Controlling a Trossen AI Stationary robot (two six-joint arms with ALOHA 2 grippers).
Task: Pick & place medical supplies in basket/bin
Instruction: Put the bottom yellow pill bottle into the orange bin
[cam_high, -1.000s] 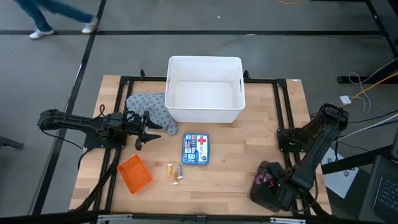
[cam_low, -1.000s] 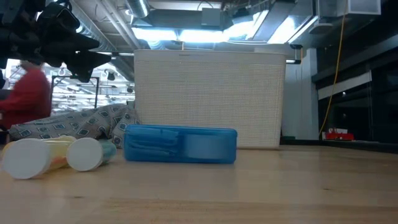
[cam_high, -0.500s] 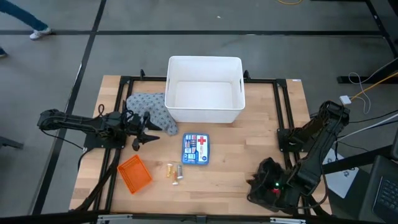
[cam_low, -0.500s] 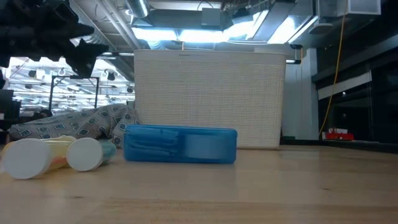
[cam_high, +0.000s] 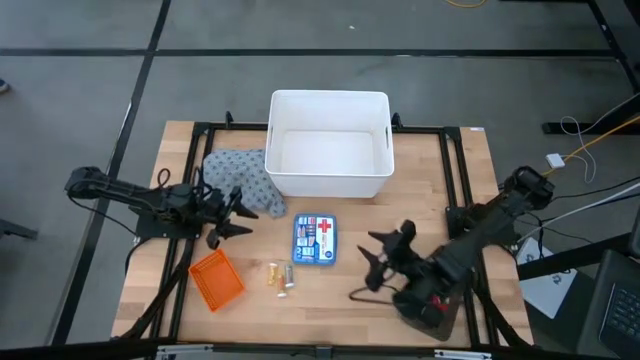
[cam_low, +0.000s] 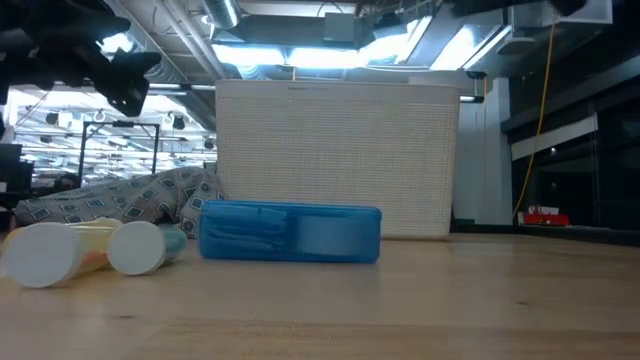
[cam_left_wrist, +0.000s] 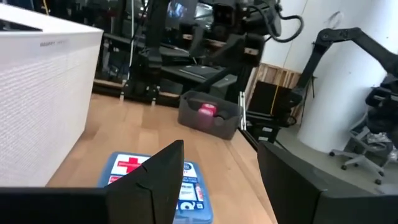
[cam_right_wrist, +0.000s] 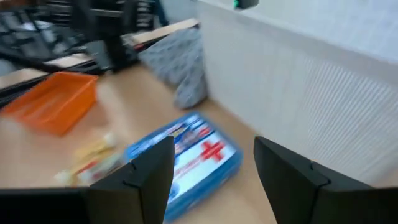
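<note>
The white bin (cam_high: 328, 145) stands at the table's far middle. The grey speckled cloth (cam_high: 240, 180) lies against its left wall. A blue first-aid box (cam_high: 314, 240) lies in front of the bin, with yellowish vials (cam_high: 280, 276) and the orange basket (cam_high: 216, 279) to its near left. A pink tape roll (cam_left_wrist: 207, 111) sits in a dark tray (cam_high: 430, 303) at the near right. My left gripper (cam_high: 228, 215) hovers open beside the cloth, above the table. My right gripper (cam_high: 376, 262) hangs open just right of the blue box (cam_right_wrist: 186, 155).
Black frame rails (cam_high: 455, 175) run along the table's left and right sides. Bare wood lies between the blue box and the right rail. The right wrist view shows the basket (cam_right_wrist: 53, 99), vials (cam_right_wrist: 93, 158) and cloth (cam_right_wrist: 177, 62) beyond the box.
My right arm has swung out from over the dark tray at the near right corner toward the table's left. Its gripper now hangs near the blue box. The objects on the table have stayed where they were.
</note>
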